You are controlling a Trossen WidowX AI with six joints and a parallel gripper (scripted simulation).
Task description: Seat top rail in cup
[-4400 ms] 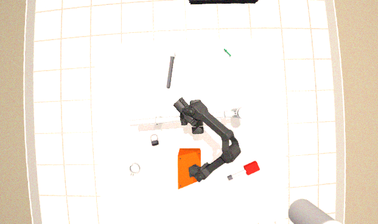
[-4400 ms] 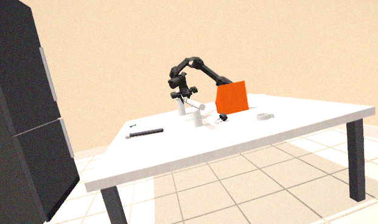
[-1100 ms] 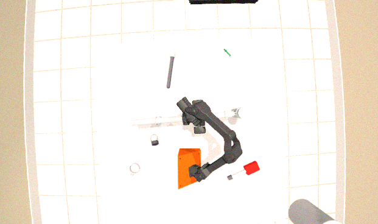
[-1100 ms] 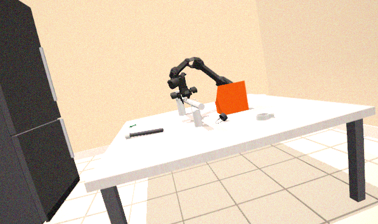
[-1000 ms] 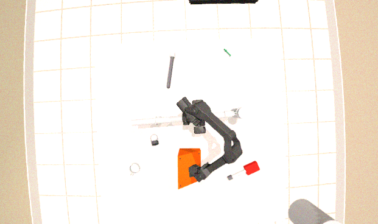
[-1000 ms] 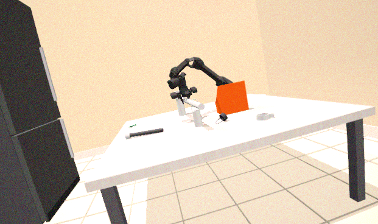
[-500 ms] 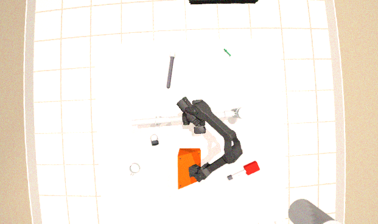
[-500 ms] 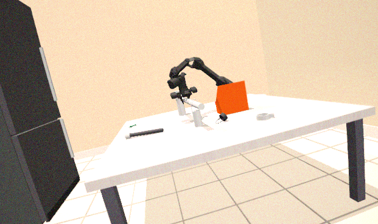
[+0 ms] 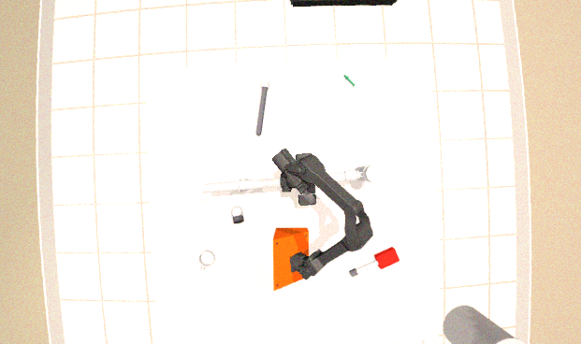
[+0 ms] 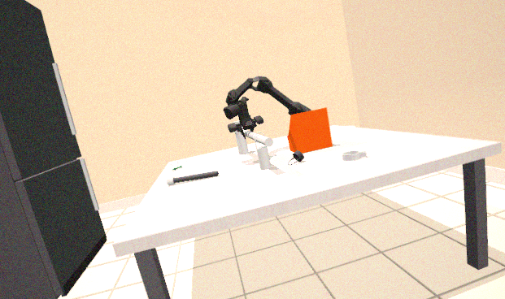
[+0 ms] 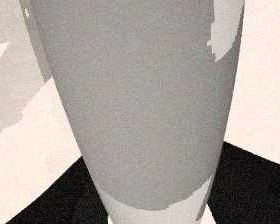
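The gripper (image 9: 298,186) (image 10: 246,130) (image 11: 147,145) is closed around the fence rail (image 9: 265,183) (image 10: 259,137) (image 11: 141,110), and its dark fingers are seen on both sides of this rail in the wrist view. The rail lies across the two posts, above the desk (image 9: 185,140) (image 10: 376,148). In the exterior view, one rail end is above the small post (image 10: 263,158), on the side of the desk's near long edge. The other end goes towards the big post (image 9: 368,174) (image 10: 241,143), which stands nearer the far edge. If the cut end is inside the cup, I cannot tell, because the parts there are too pale and small.

Still in the exterior view, the dark rod (image 9: 261,110) (image 10: 195,177) with a white tip lies near the left edge, and the small green piece (image 9: 349,80) (image 10: 177,167) is near the far left corner. The orange block (image 9: 285,257) (image 10: 311,130) is beyond the dark-headed clamp (image 9: 237,217) (image 10: 298,156). The pale ring (image 9: 208,258) (image 10: 352,156) lies more to the right, between the block and the near edge. The red-handled tool (image 9: 386,257) shows in the top view, apart from the orange block.
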